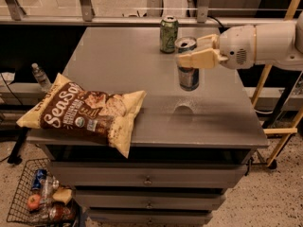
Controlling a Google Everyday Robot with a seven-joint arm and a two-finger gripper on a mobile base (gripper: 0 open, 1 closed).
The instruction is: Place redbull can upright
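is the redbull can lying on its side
No, the redbull can is upright, silver top up, held in the gripper over the right half of the table.

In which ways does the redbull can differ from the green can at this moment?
The redbull can is blue and silver; the green can is green. The gripper clasps the redbull can; the green can stands free. The redbull can is farther forward, the green can at the back edge of the table. Both are upright.
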